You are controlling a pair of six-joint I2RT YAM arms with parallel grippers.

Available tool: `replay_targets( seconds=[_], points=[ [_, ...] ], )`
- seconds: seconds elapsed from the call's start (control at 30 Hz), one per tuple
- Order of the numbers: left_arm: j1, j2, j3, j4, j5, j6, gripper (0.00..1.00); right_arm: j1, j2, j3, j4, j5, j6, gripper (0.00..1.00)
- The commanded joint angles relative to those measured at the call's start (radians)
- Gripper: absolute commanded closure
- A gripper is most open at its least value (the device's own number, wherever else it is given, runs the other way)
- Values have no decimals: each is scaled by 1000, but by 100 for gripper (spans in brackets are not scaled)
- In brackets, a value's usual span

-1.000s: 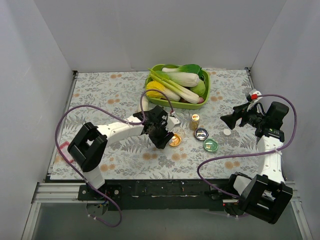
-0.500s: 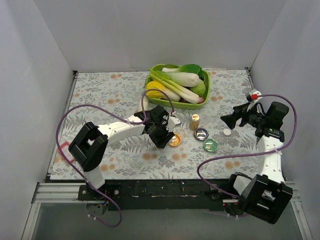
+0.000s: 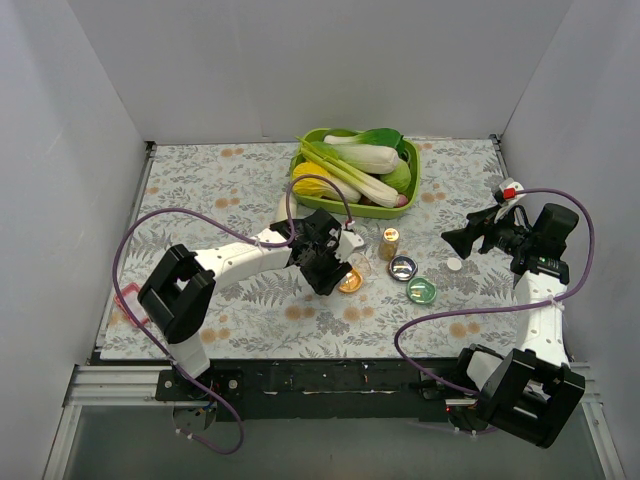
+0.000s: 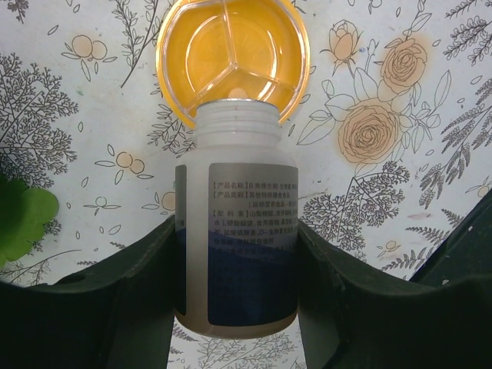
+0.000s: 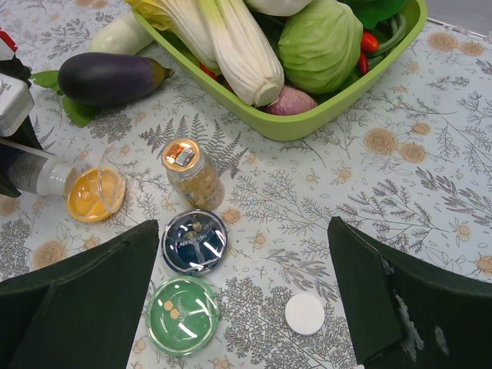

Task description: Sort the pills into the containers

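White bottle sideways in left tool

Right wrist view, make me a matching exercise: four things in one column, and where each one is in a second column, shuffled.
1 orange dish
2 green dish
3 white cap
4 white bottle

A clamped in the left gripper
B right beside the dark blue dish
C at the bottle's mouth
D lying by itself, right of the green dish

Pairs: 1-C, 2-B, 3-D, 4-A
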Motion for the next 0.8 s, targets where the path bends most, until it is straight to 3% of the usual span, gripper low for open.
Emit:
replay_targets(
  seconds=[0.0,0.77],
  points=[
    [-7,-4,40,-18,-16,16,100,-4,-6,-1,31,-10,9,2],
    [-19,24,75,-53,-37,18,100,-4,-2,0,29,-7,9,2]
  ],
)
